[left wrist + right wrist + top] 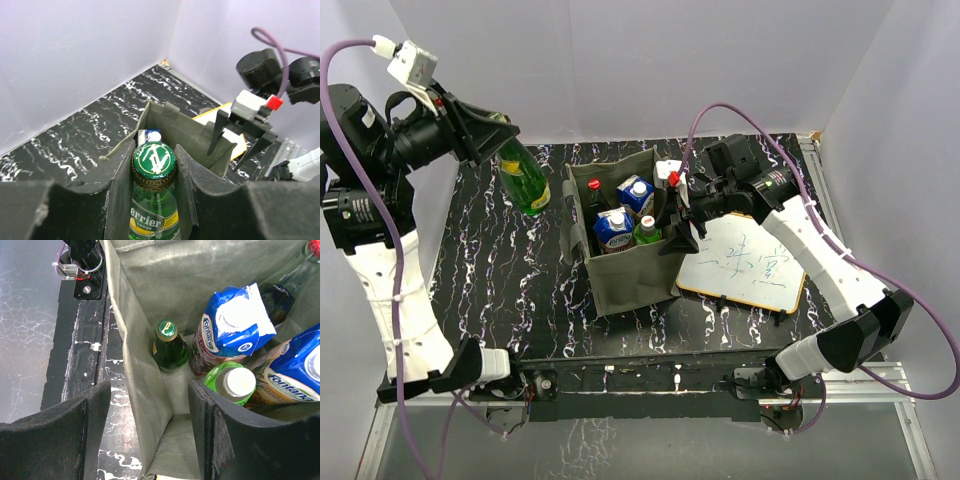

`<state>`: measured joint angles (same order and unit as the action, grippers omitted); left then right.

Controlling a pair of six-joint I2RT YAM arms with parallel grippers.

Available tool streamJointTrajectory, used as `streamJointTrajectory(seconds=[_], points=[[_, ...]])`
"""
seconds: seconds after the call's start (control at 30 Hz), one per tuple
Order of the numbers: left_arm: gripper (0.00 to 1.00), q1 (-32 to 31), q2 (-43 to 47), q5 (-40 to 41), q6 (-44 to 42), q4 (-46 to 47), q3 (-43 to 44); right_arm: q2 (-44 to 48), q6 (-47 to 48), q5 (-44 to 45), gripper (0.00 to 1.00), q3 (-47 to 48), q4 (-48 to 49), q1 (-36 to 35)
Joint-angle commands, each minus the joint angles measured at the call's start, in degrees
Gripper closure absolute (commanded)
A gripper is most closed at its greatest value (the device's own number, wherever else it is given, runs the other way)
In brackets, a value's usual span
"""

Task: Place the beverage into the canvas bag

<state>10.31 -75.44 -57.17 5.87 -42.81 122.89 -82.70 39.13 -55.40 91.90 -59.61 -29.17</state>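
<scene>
The beverage is a green Perrier bottle [525, 175] with a green cap [154, 160]. It hangs tilted above the far-left part of the table, left of the bag. My left gripper [495, 135] is shut on its neck, one finger on each side just below the cap. The canvas bag [620, 270] stands open at the table's middle, olive-grey [185, 132]. My right gripper [150, 390] is open and straddles the bag's right wall [140, 340], one finger outside and one inside, with a gap on both sides.
The bag holds a small green bottle [170, 345], two blue cartons [230, 335], a white-capped bottle [232, 382] and a dark bottle [280, 295]. A framed whiteboard [750, 260] lies right of the bag under the right arm. White walls close off the table's back and sides.
</scene>
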Motion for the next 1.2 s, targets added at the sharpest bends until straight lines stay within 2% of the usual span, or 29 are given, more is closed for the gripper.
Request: streamJointTrajectory(seconds=[0.0,0.23,0.5,0.87,0.97,1.17], points=[[1.0,0.42,-1.74,-5.28,10.72,13.21,3.64,2.1,-0.51,0.74,0.36,-0.75,2.57,-0.21],[1.0,0.42,-5.97,-6.2,18.47,19.31,5.84,0.93,-1.23,0.56,0.39,0.19,2.44,-0.27],[1.0,-1.06,-11.8,-4.0,16.37,16.42,7.76,-0.05,-1.17,1.07,0.4,0.72,2.37,-0.28],[1.0,-16.88,-18.33,6.27,6.43,10.85,12.06,-0.01,-1.34,1.68,0.43,0.14,2.57,-0.25],[1.0,-20.5,-19.53,6.61,5.99,10.74,12.8,0.05,-1.42,1.65,0.45,-0.13,2.53,-0.27],[1.0,-27.33,-20.87,5.78,5.45,11.38,10.49,0.68,-1.39,0.07,0.55,-1.48,2.18,-0.27]])
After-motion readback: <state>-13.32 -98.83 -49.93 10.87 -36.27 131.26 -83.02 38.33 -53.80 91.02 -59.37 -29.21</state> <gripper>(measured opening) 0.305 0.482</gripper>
